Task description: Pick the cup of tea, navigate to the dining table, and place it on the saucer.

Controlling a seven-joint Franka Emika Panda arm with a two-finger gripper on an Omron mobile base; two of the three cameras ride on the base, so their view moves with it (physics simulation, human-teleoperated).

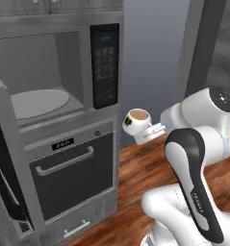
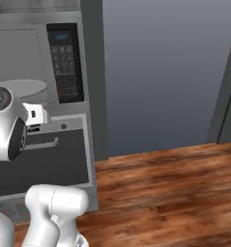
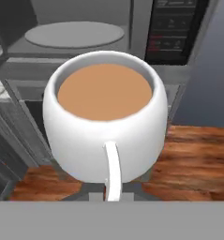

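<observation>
Out in front of the open grey microwave (image 1: 54, 72), above the wooden floor, the two-finger gripper (image 1: 146, 133) is clamped on the small white rounded cup of tea (image 1: 136, 121). It's brim-full, so keep it level and drive gently toward the dining table.

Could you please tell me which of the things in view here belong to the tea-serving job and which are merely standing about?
Part of the job:
- small white rounded cup of brown tea, held up off the floor
- gripper, shut on the cup

Standing about:
- open grey microwave with round grey turntable plate
- dark keypad panel
- grey oven with bar handle
- wooden plank floor
</observation>
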